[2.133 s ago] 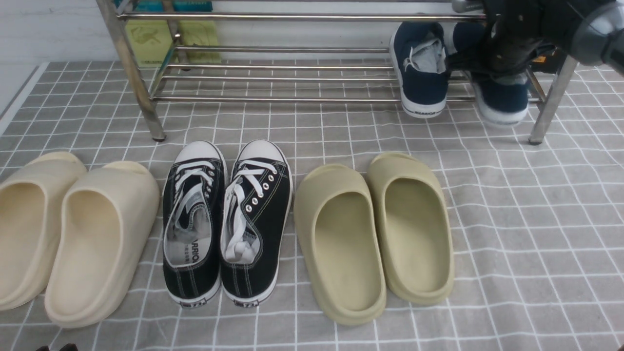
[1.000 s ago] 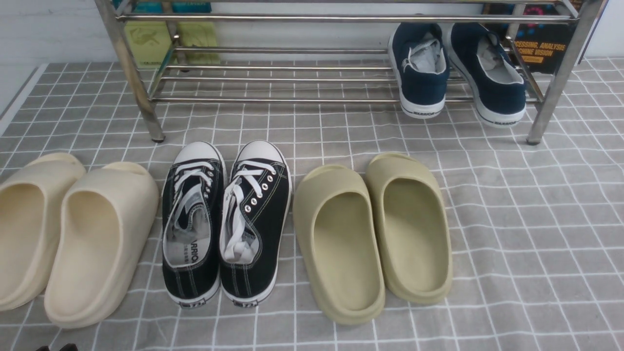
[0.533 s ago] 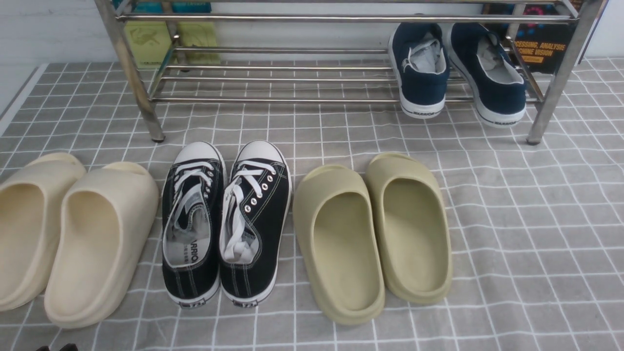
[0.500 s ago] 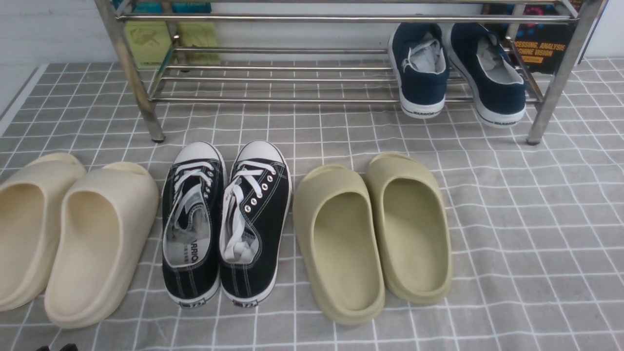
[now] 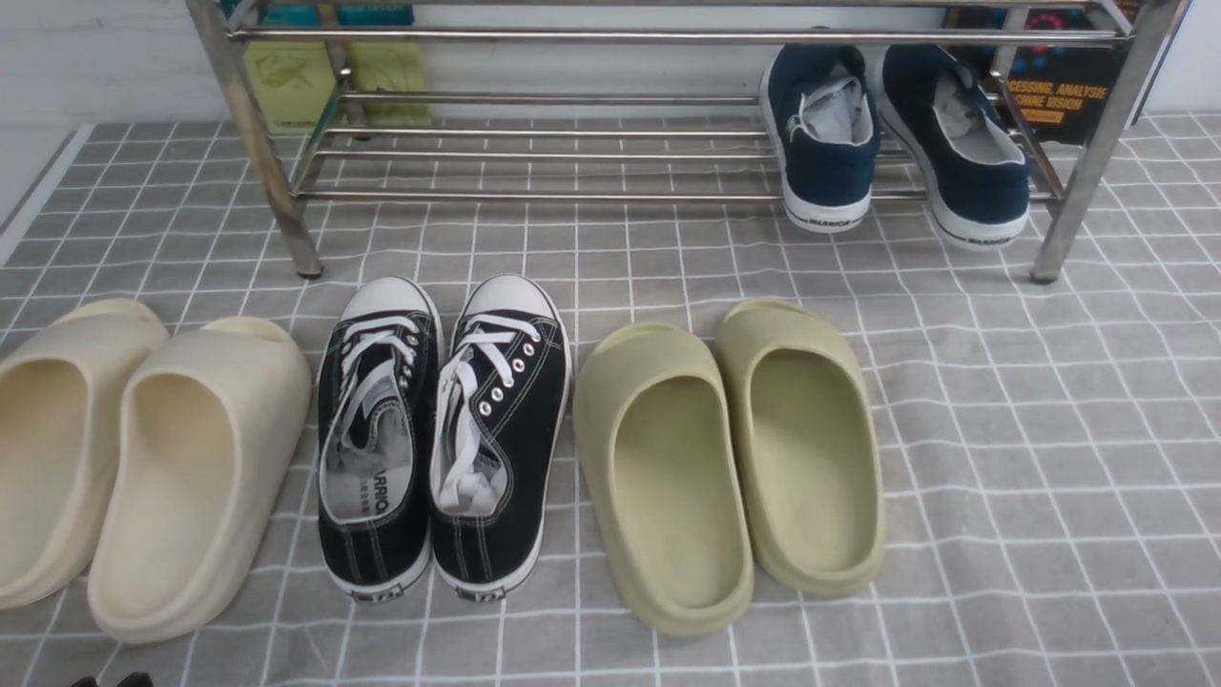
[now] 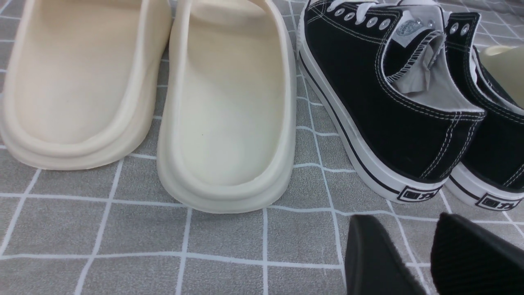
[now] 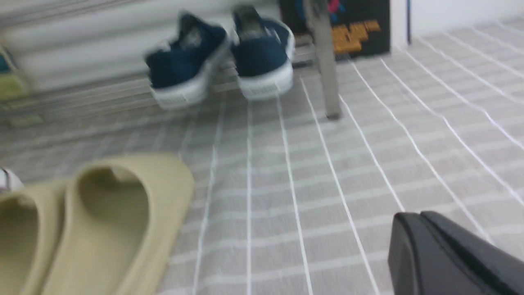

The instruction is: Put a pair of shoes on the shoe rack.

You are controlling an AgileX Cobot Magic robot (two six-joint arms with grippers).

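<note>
Both navy shoes sit on the shoe rack at its right end, heels toward the robot, toes pointing far. Left gripper fingers apart and empty; right gripper looks pressed together.

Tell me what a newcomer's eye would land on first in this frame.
Probably the row of footwear on the grey checked cloth: cream slides at left, black sneakers in the middle, olive slides to their right. Behind them, the navy shoes sit at the right end of the silver shoe rack, heels toward the camera.
</note>
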